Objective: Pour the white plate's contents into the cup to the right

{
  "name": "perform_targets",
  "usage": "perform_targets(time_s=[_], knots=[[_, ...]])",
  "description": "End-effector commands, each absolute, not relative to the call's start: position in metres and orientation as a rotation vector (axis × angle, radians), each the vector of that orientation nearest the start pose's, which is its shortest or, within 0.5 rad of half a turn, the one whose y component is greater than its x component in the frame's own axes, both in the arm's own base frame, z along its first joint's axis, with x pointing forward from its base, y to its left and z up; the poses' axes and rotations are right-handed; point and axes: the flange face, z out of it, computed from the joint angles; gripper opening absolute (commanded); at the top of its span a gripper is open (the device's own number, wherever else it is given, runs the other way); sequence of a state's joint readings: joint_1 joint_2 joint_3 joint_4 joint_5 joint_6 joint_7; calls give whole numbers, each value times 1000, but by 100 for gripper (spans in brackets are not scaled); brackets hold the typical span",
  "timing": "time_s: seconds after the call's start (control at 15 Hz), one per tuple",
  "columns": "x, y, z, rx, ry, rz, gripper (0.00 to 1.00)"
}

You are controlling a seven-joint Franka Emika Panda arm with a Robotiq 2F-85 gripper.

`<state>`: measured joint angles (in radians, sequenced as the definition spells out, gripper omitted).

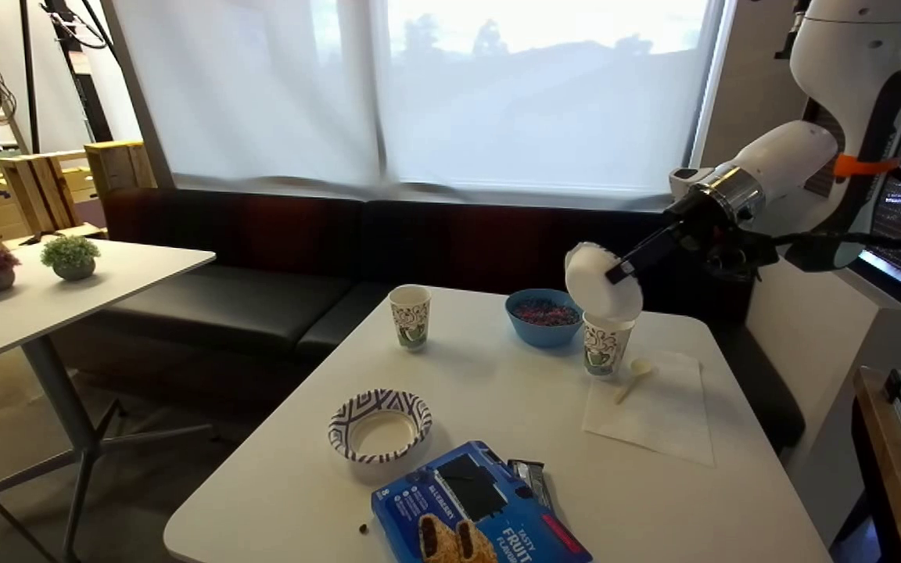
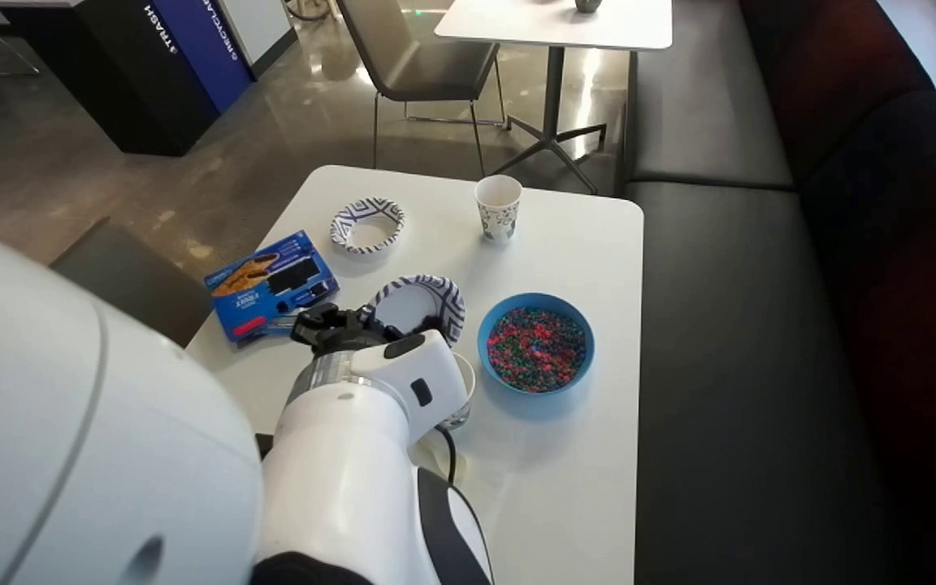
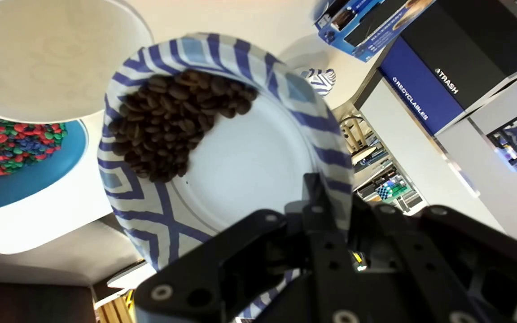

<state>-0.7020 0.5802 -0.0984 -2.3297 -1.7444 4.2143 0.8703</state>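
Plate [image 3: 249,170] held tilted near mouth of cup [image 1: 601,353], beans [image 3: 168,121] aboard.
Its rim is pinched by gripper [image 3: 336,192]; beans are heaped on the cup side. The cup is stood upright beside blue bowl [image 1: 543,336].

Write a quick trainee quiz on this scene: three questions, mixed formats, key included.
1. Multiple choice: what is on the plate in the jaws? A) cut fruit; B) dark beans; C) white rice.
2. True or false: the jaws hold the plate level.
3. Short answer: what lies on the napkin?

Key:
1. B.
2. False; it is tilted, near a cup.
3. A spoon.
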Motion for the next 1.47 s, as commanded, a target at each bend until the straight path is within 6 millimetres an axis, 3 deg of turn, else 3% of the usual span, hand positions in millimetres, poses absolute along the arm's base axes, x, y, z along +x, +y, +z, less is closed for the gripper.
perform_targets(time_s=[0.0,0.13,0.73,1.4], knots=[[361,-179,211,-2304,-260,-949,6],[361,-179,211,-2304,-260,-949,2],[360,-177,207,-2278,-312,-953,2],[341,-184,200,-2162,-331,-1033,2]])
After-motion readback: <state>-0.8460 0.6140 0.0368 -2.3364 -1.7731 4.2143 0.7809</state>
